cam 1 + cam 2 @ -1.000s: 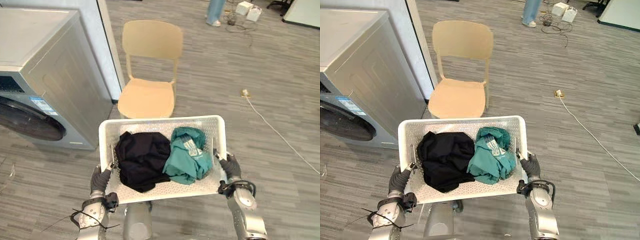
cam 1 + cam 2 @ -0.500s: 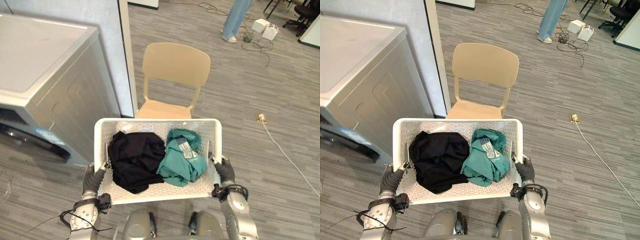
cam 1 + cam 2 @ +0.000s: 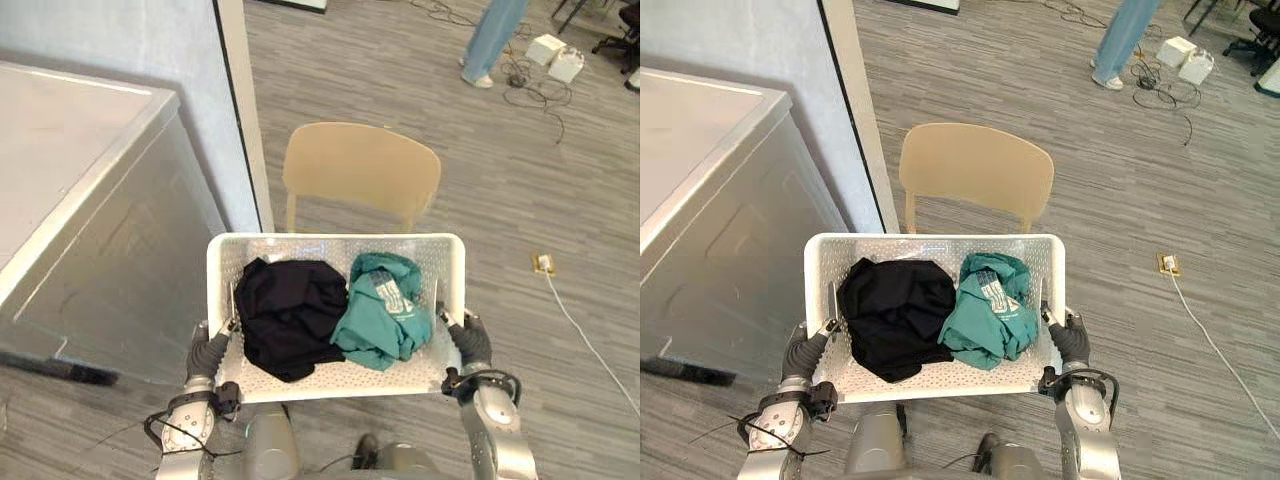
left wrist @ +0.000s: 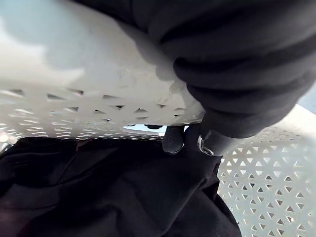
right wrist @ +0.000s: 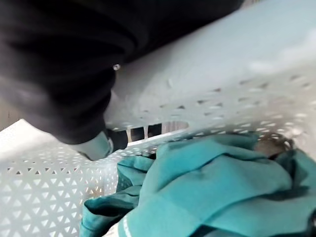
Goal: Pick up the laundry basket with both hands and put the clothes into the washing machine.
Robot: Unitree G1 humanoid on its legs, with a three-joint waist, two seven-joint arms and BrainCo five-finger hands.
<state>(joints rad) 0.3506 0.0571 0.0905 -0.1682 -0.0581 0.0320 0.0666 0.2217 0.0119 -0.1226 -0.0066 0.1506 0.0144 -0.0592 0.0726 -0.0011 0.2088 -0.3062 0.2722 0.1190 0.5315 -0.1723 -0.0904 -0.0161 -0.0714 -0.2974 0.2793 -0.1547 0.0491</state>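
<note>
Laundry basket (image 3: 330,243), white and with small holes, is held in the air at the lower middle of the frame. The left robot hand (image 3: 207,352) grips its left side and the right robot hand (image 3: 470,342) grips its right side. In the wrist views the fingers (image 4: 173,139) of each hand are curled through a handle slot in the wall. Inside lie black clothes (image 3: 292,315) on the left and a teal garment (image 3: 385,320) on the right, touching each other. A beige chair (image 3: 362,170) stands just behind the basket. The washing machine (image 3: 90,210) is at the left of the frame.
</note>
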